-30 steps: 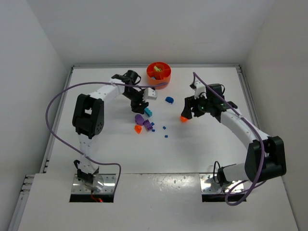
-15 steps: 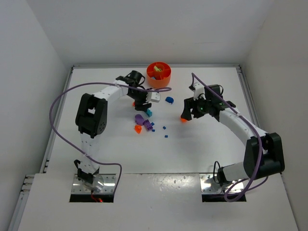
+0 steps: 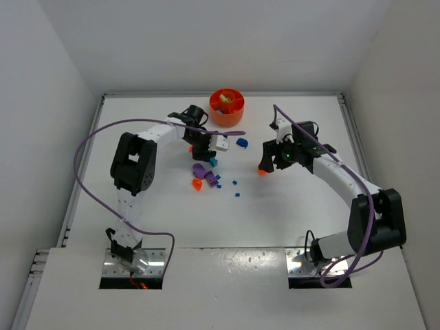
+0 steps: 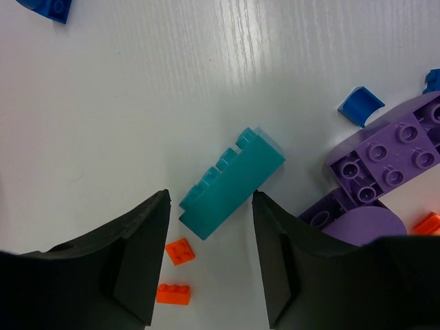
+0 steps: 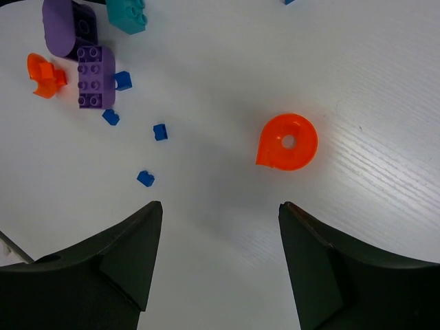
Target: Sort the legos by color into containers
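Observation:
The round orange dish [image 3: 226, 106] stands at the far middle. My left gripper [image 3: 205, 152] is open, just above the table; a cyan brick [image 4: 234, 182] lies with its near end between the fingertips, untouched. Two tiny orange bricks [image 4: 179, 251] lie between the fingers too. Purple bricks [image 4: 385, 158] lie right of it. My right gripper [image 5: 220, 206] is open and empty over the table, with a rounded orange piece [image 5: 289, 142] just ahead of it and to the right. That piece also shows in the top view [image 3: 262, 169].
A blue curved piece [image 3: 241, 143] lies between the arms, near the dish. Purple bricks [image 3: 201, 170], an orange bit [image 3: 197, 184] and tiny blue squares [image 3: 236, 184] lie scattered mid-table. In the right wrist view purple bricks [image 5: 96, 75] and blue squares [image 5: 160, 131] lie at the left.
My left gripper has shifted a little to the right and settled over the cyan brick. My right gripper has barely moved. No piece has been picked up.

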Robot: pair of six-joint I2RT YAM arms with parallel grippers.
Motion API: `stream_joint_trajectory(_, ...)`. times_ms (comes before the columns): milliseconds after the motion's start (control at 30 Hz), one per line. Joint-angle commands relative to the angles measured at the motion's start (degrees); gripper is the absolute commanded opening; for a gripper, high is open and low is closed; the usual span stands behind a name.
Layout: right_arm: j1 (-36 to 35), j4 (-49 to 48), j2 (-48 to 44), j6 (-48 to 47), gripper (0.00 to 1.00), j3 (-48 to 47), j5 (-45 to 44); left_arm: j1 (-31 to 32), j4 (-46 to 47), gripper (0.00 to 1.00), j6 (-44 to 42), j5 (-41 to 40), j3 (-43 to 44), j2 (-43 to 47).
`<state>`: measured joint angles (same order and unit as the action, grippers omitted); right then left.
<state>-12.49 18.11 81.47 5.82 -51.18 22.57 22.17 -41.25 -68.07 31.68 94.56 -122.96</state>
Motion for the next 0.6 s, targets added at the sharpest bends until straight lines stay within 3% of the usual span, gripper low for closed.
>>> stream_joint_trajectory(0,0.3,-0.8,0.2,-1.2,0.70,-1.6,0.7,0.6,0.5,0.56,-2.2,1.1,-1.0,-0.4)
stream_joint_trajectory(367,0.3,-1.3,0.2,-1.2,0.70,-1.1,0.7,0.6,0.5,0.29,-1.7,0.6,-6.5,2.1)
stream_joint_trajectory(567,0.3,-1.8,0.2,-0.6,0.70,-1.1,1.3,0.6,2.8,0.20,5.3,-1.2,-7.9,7.7)
